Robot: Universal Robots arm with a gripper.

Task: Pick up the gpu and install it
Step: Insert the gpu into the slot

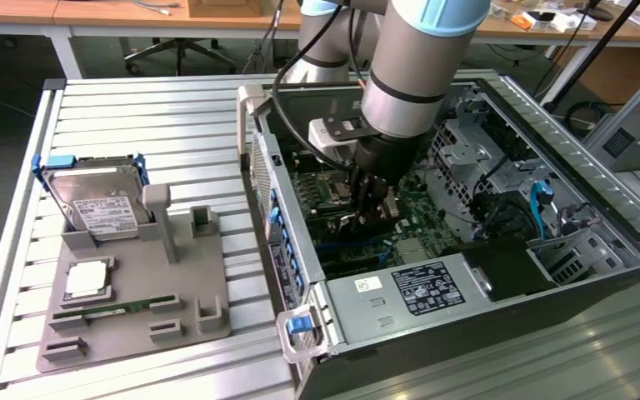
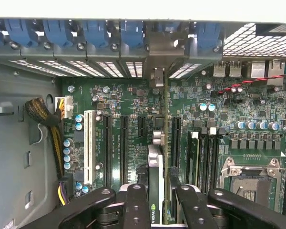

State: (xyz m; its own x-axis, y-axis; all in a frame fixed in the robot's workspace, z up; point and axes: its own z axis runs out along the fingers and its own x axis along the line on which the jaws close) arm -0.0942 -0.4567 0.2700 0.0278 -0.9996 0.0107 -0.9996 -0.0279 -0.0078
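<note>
Arm was reaching down into the open PC case (image 1: 587,196), which filled the right half of the exterior view. Gripper (image 1: 370,212) sat low over the motherboard (image 2: 128,95), about mid-frame. Jaws were mostly closed, clamped on the gpu (image 2: 155,167). In the wrist view the card ran edge-on between the two black fingers (image 2: 136,202), with an NVIDIA logo on the edge right at the grip. Card stood upright on its long edge, in line with the black expansion slots, beside the white PCI slot (image 2: 89,148). Its silver end bracket (image 2: 157,52) was up against the case's rear slot openings, below the row of blue clips. Couldn't tell if the edge connector was fully seated. Empty CPU socket (image 2: 250,174) was on the far side of the card from the white slot.

Outside the case, on the exterior view's left, a grey fixture tray (image 1: 203,292) lay on the slatted table (image 1: 142,117). It held the blue-framed hard drive (image 1: 96,204), a CPU (image 1: 84,279) and a green memory stick (image 1: 114,310), all well apart from the gripper.
</note>
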